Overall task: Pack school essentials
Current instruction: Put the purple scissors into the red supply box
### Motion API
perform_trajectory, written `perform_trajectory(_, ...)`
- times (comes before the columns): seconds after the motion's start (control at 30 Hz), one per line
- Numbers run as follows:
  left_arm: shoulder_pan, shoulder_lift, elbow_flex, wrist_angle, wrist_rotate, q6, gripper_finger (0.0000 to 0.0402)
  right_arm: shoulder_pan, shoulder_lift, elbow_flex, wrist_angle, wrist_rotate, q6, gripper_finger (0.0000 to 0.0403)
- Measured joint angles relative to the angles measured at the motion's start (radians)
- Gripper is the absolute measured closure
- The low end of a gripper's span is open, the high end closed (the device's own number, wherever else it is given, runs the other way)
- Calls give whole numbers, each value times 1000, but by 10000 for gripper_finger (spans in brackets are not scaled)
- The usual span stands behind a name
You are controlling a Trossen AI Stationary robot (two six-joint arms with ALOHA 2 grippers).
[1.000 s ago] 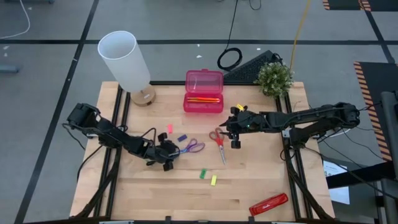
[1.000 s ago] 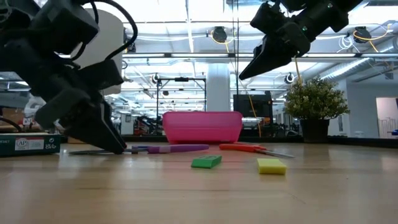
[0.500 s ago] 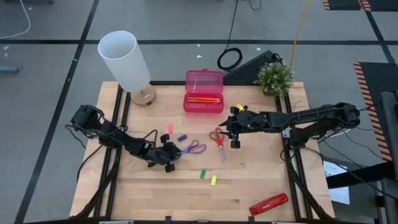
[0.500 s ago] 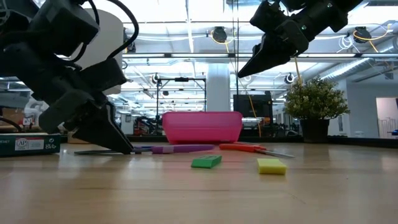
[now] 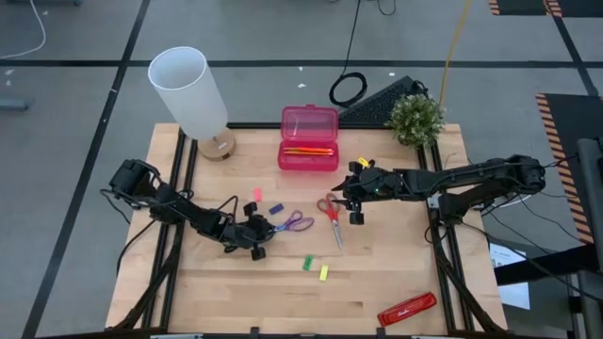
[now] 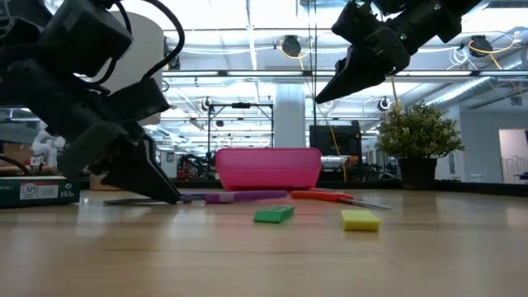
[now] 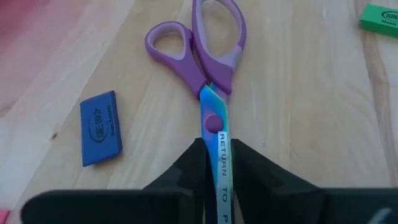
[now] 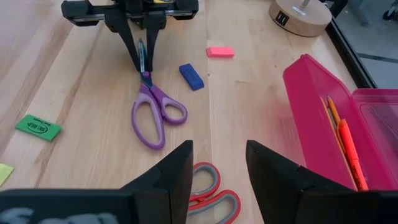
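Note:
Purple-handled scissors (image 5: 288,223) lie flat on the table left of centre. My left gripper (image 5: 252,235) is down at their blade end, shut on the blades (image 7: 219,165). Red-handled scissors (image 5: 331,213) lie at the table's middle. My right gripper (image 5: 356,209) hangs open above and just right of them, with nothing between its fingers (image 8: 217,168). A pink case (image 5: 308,137) stands open at the far middle with orange pencils (image 5: 307,150) in it. Small pink (image 5: 256,194), blue (image 5: 276,209), green (image 5: 307,263) and yellow (image 5: 323,272) pieces lie scattered. My left gripper pinches the purple scissors' closed blades (image 7: 221,140) between its two fingers, just behind the pivot screw. The fingers slant down from the table's left and lie along the blades. The scissors rest flat on the table, handles (image 7: 208,37) pointing away from the gripper.
A white lamp (image 5: 191,94) stands at the far left and a potted plant (image 5: 415,119) at the far right. A long red bar (image 5: 407,308) lies by the near right edge. Bare wood stretches along the near edge.
My left gripper has edged a little toward the table's right. The purple scissors have shifted slightly with it.

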State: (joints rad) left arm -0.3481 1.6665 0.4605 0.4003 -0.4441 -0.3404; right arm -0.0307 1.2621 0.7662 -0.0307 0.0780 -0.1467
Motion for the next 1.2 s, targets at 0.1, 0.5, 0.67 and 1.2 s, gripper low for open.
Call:
perform_trajectory(0.1, 1, -27, -2, -8, 0, 15, 339, 0, 0, 0, -3, 0, 0, 259)
perform_trajectory(0.5, 20, -114, -1, -19, 10, 84, 374, 0, 0, 0, -4, 0, 0, 259)
perform_trajectory(0.67, 40, -113, -1, -50, 50, 77, 396, 0, 0, 0, -4, 0, 1, 259)
perform_trajectory(1.2, 48, -114, 0, -60, 52, 69, 397, 73, 266, -139, 554, -86, -106, 259)
